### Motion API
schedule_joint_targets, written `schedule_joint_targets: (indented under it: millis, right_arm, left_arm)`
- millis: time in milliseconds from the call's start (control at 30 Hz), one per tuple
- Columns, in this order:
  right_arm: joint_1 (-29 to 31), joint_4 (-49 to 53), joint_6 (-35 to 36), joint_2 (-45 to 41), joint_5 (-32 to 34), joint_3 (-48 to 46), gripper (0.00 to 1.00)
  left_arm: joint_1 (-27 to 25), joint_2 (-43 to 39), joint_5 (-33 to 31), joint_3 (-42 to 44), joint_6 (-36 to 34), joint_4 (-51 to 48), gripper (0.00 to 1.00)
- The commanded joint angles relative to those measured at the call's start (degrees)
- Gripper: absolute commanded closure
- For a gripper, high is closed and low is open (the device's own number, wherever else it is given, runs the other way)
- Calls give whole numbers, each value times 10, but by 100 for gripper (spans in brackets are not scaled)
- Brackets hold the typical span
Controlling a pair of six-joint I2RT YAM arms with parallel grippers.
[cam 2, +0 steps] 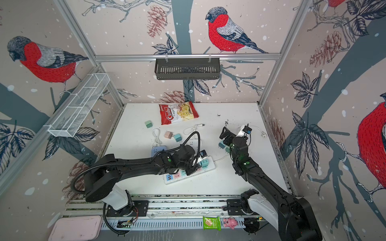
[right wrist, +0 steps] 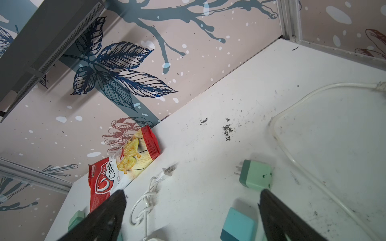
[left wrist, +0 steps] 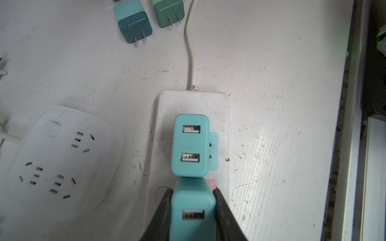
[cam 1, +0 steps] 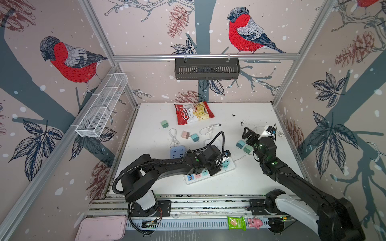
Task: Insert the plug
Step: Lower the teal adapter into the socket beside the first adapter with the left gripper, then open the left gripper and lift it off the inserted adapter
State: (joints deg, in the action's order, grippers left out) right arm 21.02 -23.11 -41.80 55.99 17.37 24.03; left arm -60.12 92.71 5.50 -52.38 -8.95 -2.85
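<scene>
My left gripper (left wrist: 192, 191) is shut on a teal plug (left wrist: 193, 210), its USB port facing the camera and its prongs hidden. The plug sits low over the white power strip (left wrist: 221, 116), above a pink socket panel, right beside a second teal plug (left wrist: 191, 146) standing in the strip. In both top views the left gripper (cam 1: 217, 164) (cam 2: 195, 164) covers the middle of the strip (cam 1: 194, 181) (cam 2: 181, 179). My right gripper (cam 1: 248, 133) (right wrist: 192, 195) hangs open and empty above a green plug (right wrist: 255, 175) and a teal plug (right wrist: 238, 226).
A white round socket block (left wrist: 58, 162) lies beside the strip, with a blue one (cam 1: 177, 151) behind the left arm. Loose plugs (cam 1: 165, 124) (cam 1: 184, 134) (cam 1: 195, 137), coiled white cables (cam 1: 173, 135) (cam 1: 208, 129) and a chips bag (cam 1: 194, 112) lie farther back.
</scene>
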Motion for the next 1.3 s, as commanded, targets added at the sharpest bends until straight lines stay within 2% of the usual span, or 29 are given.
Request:
schedule_joint_targets:
  millis: [0, 633, 667, 733, 833, 867, 900, 933, 1167, 1267]
  right_arm:
    - [-1, -15, 3, -3, -3, 0, 0]
    - [-12, 6, -18, 16, -10, 9, 0]
    - [-13, 8, -18, 17, -12, 11, 0]
    - [-14, 9, -19, 18, -9, 11, 0]
    - [-15, 13, -21, 15, 4, 8, 0]
    - [-16, 13, -23, 13, 4, 7, 0]
    - [-17, 13, -23, 11, 4, 6, 0]
    - [-17, 11, -22, 9, 6, 4, 0]
    - [-19, -32, 4, -18, 19, -34, 0]
    - [-27, -61, -6, -42, 49, -69, 0]
  left_arm:
    - [0, 4, -4, -5, -4, -11, 100]
    - [8, 39, 17, -17, 0, -34, 100]
    - [8, 39, 10, -16, 2, -34, 96]
    - [8, 35, 3, -12, 4, -31, 81]
    - [8, 24, 1, -5, 8, -20, 28]
    - [8, 22, -3, -4, 8, -19, 24]
    - [8, 18, -8, -3, 10, -19, 7]
    - [8, 14, -12, -2, 11, -20, 2]
    - [8, -56, -33, 35, 17, 21, 2]
    - [8, -112, -59, 72, 26, 63, 2]
